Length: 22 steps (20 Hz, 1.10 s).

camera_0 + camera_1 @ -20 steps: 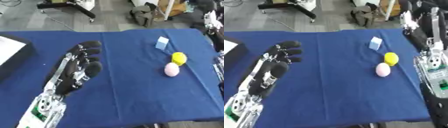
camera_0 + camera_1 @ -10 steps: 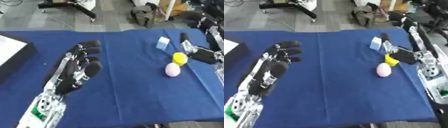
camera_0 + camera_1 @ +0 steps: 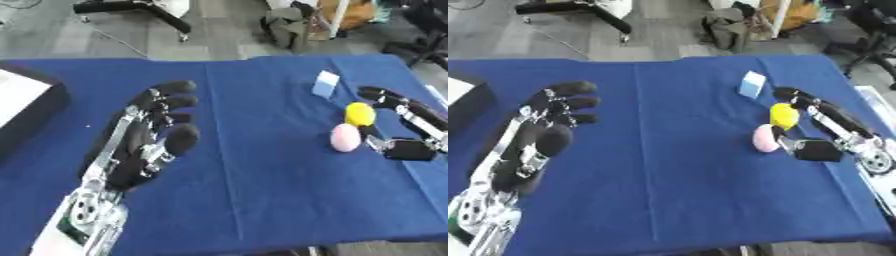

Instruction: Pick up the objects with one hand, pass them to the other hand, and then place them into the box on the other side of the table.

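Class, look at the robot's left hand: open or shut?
Open: the left hand hovers over the blue table, its fingers extended, holding nothing.

Blue table cloth (image 3: 262,195) is seen spread beneath the left hand (image 3: 144,137) and the right hand (image 3: 837,132). Grey floor (image 3: 219,30) is seen beyond both. A black wheeled chair base (image 3: 131,7) is noted far beyond the left hand; a dark bag heap (image 3: 287,25) is noted beyond the right hand.

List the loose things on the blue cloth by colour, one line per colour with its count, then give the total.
Yellow: 1, a ball
Pink: 1, a ball
Pale blue: 1, a small block
Total: 3
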Each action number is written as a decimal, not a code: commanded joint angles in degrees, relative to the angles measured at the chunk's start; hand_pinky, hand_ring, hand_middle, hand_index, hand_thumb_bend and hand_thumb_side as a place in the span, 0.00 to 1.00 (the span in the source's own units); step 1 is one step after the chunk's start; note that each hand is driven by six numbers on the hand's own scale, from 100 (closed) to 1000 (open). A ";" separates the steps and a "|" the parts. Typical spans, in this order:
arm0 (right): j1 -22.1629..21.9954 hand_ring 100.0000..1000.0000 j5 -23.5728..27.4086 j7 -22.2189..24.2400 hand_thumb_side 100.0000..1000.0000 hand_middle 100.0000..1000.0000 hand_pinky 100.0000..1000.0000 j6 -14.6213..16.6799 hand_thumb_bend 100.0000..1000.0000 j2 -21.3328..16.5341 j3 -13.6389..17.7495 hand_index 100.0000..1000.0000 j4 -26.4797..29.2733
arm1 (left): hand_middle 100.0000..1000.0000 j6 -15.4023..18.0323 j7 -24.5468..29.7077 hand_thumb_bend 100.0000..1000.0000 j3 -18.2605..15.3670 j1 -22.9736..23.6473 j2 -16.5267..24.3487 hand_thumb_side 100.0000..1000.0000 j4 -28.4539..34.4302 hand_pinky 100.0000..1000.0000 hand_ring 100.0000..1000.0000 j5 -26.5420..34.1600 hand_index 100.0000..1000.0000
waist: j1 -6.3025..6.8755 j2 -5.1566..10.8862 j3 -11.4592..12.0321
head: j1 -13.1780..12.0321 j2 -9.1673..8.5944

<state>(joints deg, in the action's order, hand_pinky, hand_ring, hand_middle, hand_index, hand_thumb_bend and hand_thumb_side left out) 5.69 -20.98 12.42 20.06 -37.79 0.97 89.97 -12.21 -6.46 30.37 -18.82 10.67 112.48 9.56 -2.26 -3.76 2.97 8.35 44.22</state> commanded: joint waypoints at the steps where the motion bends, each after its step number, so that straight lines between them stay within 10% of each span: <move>1: 1.53 0.96 0.91 1.55 0.54 0.99 0.88 -0.05 0.00 -2.40 0.33 0.97 -3.81 | 0.76 -0.04 0.32 0.84 -0.27 -1.27 0.74 0.54 1.24 0.75 0.78 -0.29 0.78 | -0.21 0.04 0.35 | 0.57 -0.10; 17: 7.19 0.92 1.85 2.72 0.78 0.89 0.86 -1.74 0.00 -1.83 -0.12 0.95 -21.40 | 0.76 -0.04 1.04 0.85 -0.21 -4.01 1.04 0.54 2.11 0.74 0.78 0.12 0.78 | -0.73 -1.57 4.11 | 3.20 -0.53; 22: 7.40 0.91 -3.37 2.76 0.60 0.87 0.85 -1.75 0.00 -1.56 -0.77 0.95 -23.81 | 0.76 -0.05 1.05 0.85 -0.17 -4.05 0.86 0.54 2.11 0.74 0.78 0.29 0.78 | -0.74 -1.44 4.34 | 3.39 -0.43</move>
<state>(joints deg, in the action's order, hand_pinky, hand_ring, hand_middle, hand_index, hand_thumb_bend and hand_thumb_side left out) 12.61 -22.92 15.26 18.48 -38.01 0.17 66.54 -12.36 -5.56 30.39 -22.09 11.17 113.34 9.67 -2.96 -5.75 7.26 11.55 44.16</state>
